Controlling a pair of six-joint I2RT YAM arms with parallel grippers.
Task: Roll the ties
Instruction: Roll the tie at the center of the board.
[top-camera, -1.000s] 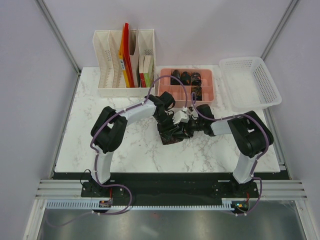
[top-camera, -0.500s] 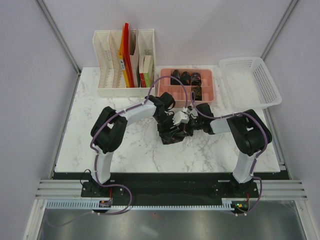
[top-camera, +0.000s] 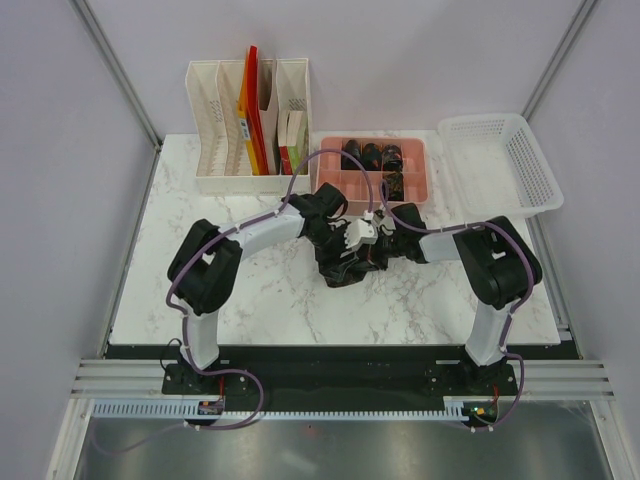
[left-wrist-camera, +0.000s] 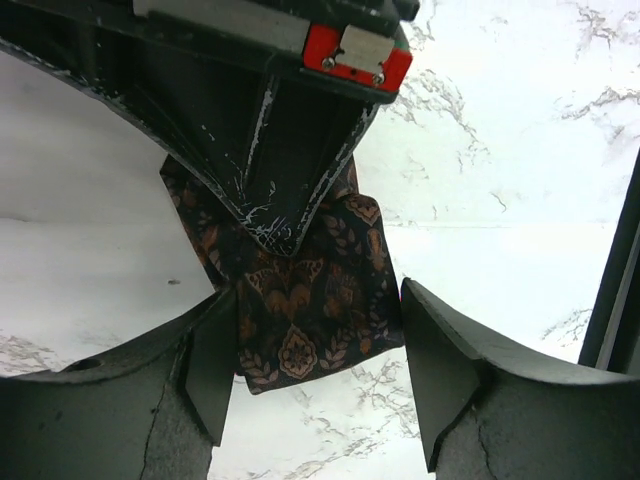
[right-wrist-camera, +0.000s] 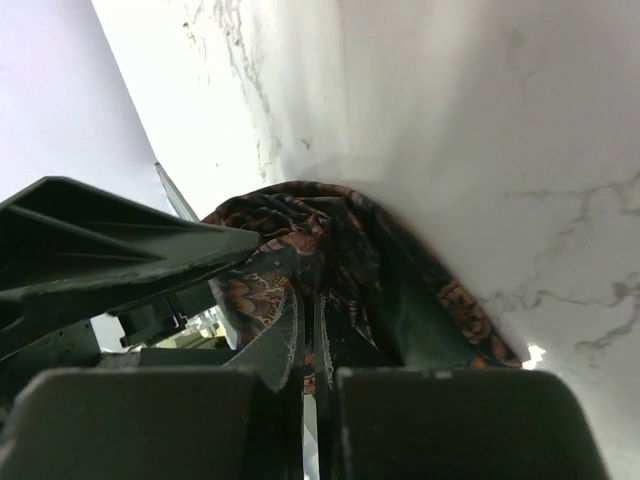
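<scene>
A dark tie (top-camera: 346, 266) with a reddish-orange pattern lies bunched at mid-table, and both grippers meet above it. In the left wrist view, my left gripper (left-wrist-camera: 315, 375) stands open, its fingers either side of the tie's hanging end (left-wrist-camera: 310, 310). My right gripper (left-wrist-camera: 287, 232) comes in from above there, its tips pinched on the fabric. In the right wrist view, my right gripper (right-wrist-camera: 312, 335) is shut on a fold of the tie (right-wrist-camera: 345, 250). Several rolled ties (top-camera: 372, 156) sit in the pink tray (top-camera: 424, 170).
A white file organizer (top-camera: 250, 130) with red and orange folders stands at the back left. A white mesh basket (top-camera: 545, 170) sits at the back right, next to the pink tray. Bare marble table (top-camera: 240, 300) lies in front of and left of the tie.
My right gripper has shut on the tie. My left gripper has opened wider around the tie's end, and the left arm has stretched out, its elbow moving left.
</scene>
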